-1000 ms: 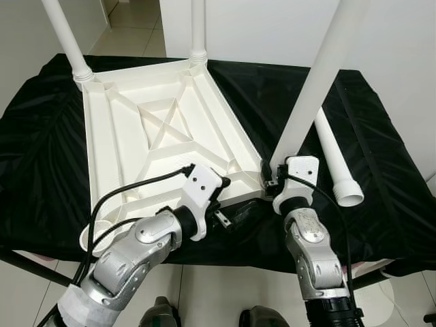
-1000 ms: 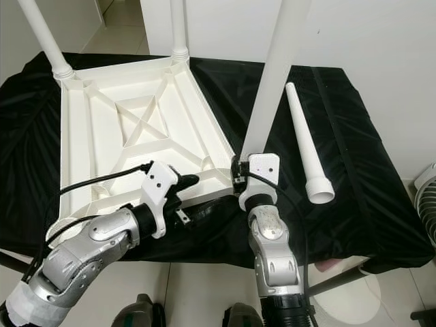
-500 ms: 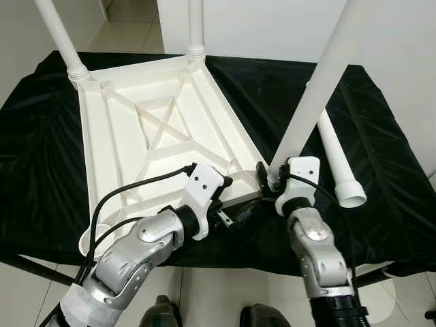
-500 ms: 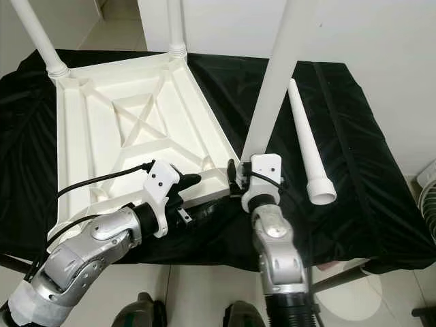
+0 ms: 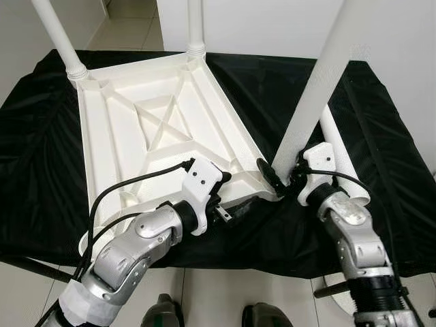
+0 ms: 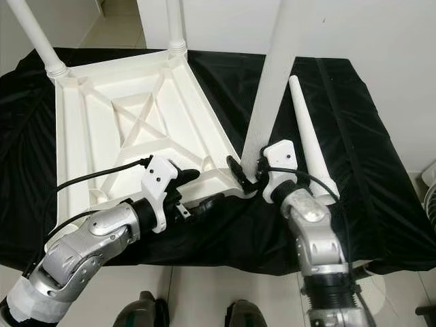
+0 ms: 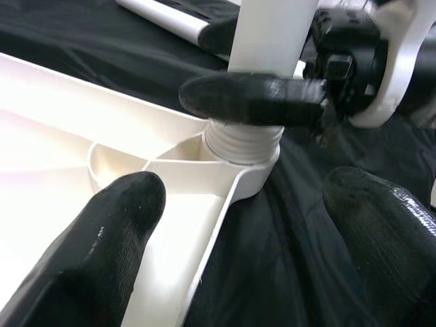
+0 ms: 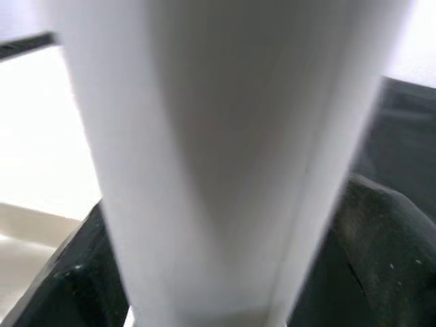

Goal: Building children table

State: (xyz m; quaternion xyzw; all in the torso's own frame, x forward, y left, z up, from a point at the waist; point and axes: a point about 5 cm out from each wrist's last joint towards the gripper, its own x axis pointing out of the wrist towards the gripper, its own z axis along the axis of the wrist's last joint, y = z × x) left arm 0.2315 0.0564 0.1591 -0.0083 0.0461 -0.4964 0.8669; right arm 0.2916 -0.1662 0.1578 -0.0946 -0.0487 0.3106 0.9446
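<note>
Home room: tiled floor [image 5: 126, 27], white walls [image 5: 259, 24], doorway.

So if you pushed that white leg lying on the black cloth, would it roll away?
Probably. The loose white plastic tube leg is round and smooth, so it would likely roll, curving since one end is wider. The wrinkled black cloth might slow it. It looks hollow, so probably light.

Black-draped work table [image 5: 41, 136] against white wall [image 5: 272, 27], pale tiled floor [image 5: 129, 27].

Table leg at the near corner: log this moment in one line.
right gripper: open around third leg at socket | left gripper: open, at tabletop edge | fourth leg: loose on cloth
</note>
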